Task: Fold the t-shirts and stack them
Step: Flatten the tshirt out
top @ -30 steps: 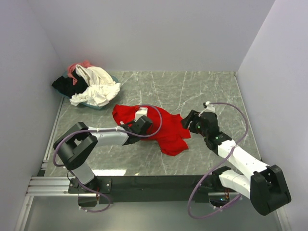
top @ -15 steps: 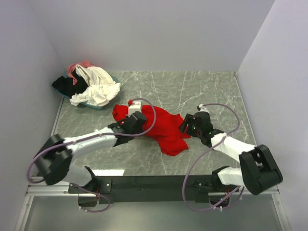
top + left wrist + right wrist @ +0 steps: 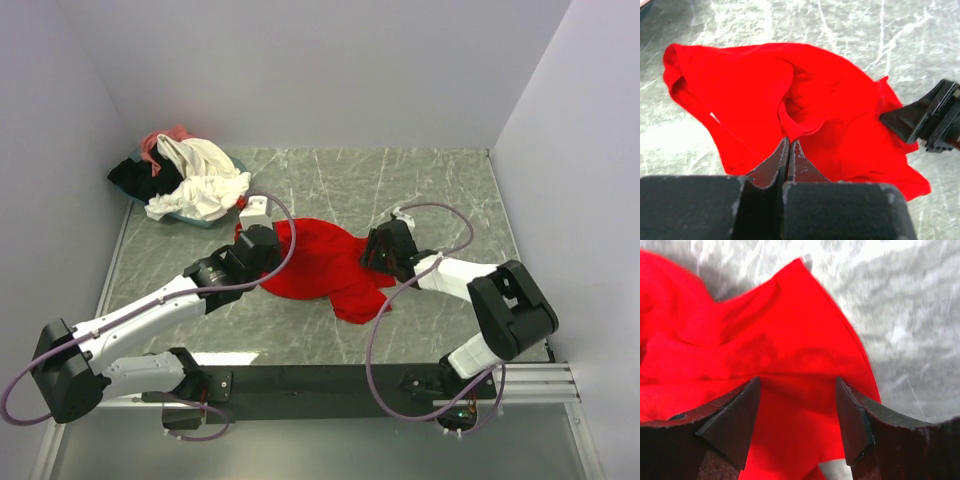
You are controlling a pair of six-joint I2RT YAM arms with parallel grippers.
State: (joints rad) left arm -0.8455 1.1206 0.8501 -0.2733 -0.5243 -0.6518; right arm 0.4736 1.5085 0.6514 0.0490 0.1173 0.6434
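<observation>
A: Where was the red shirt (image 3: 325, 265) found?
B: Just beside the tray (image 3: 205, 221), stretched away from it. Tray-side end was pinched by the left gripper (image 3: 789, 141); far end was straddled by the wide-open right gripper (image 3: 797, 410).

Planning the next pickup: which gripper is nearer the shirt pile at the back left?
Left. The left gripper, shut on the red shirt, sits just in front of the pile; the right gripper, open, is at the shirt's opposite, right edge.
</observation>
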